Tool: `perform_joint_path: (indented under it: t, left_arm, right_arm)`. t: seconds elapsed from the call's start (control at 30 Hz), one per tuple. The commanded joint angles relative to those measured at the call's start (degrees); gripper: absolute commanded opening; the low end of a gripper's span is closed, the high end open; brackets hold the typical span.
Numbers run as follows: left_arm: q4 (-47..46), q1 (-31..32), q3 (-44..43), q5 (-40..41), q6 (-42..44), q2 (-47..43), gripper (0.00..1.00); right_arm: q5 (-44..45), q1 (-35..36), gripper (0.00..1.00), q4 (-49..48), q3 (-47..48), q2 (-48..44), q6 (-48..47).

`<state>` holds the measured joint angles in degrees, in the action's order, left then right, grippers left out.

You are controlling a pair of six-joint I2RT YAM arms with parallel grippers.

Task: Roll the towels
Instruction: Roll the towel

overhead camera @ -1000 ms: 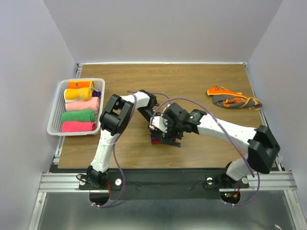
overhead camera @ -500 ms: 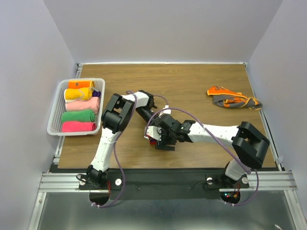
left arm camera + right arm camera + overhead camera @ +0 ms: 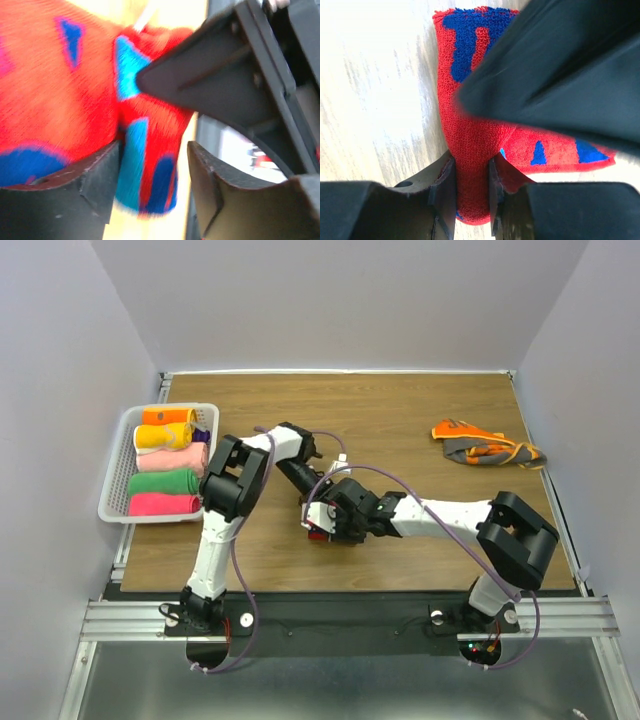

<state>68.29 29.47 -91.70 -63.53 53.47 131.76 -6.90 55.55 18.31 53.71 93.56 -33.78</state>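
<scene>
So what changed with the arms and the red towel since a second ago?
The right gripper came down and pulled in closer, then pinched shut on a fold of the red towel with blue patterns. The left gripper opened its fingers wider around the same towel. The white basket of rolled towels and the crumpled orange and grey cloth stayed put.

overhead view of a wooden table (image 3: 400,410). at left, a white basket (image 3: 118,460) holds rolled towels (image 3: 162,481) in orange, yellow, pink and green. at upper right lies a crumpled orange and grey towel (image 3: 487,444). at centre, the left gripper (image 3: 310,502) and right gripper (image 3: 326,524) meet over a red towel (image 3: 318,533).
</scene>
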Motion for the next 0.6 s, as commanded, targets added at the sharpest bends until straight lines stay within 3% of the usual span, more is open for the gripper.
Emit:
perform_joint_path:
  t: [0.0, 0.27, 0.47, 0.57]
  left_arm:
    - [-9.0, -4.8, 0.9, 8.9, 1.4, -11.1, 0.70]
    - [-23.2, -17.4, 6.1, 11.4, -7.6, -30.2, 0.77]
    - [-45.1, -19.7, 27.8, 21.8, -8.9, -52.3, 0.85]
    - [-49.5, -19.5, 36.8, 26.0, -7.4, -61.9, 0.89]
  right_arm:
    - [-8.6, -1.1, 0.01, 3.7, -0.6, -0.5, 1.1]
    - [-18.1, -6.1, 0.01, 9.5, 3.6, 3.1, 2.3]
    - [-29.1, -12.6, 0.02, 17.1, 12.4, 10.5, 4.2]
    - [-34.9, -15.0, 0.02, 19.9, 16.4, 14.6, 4.2]
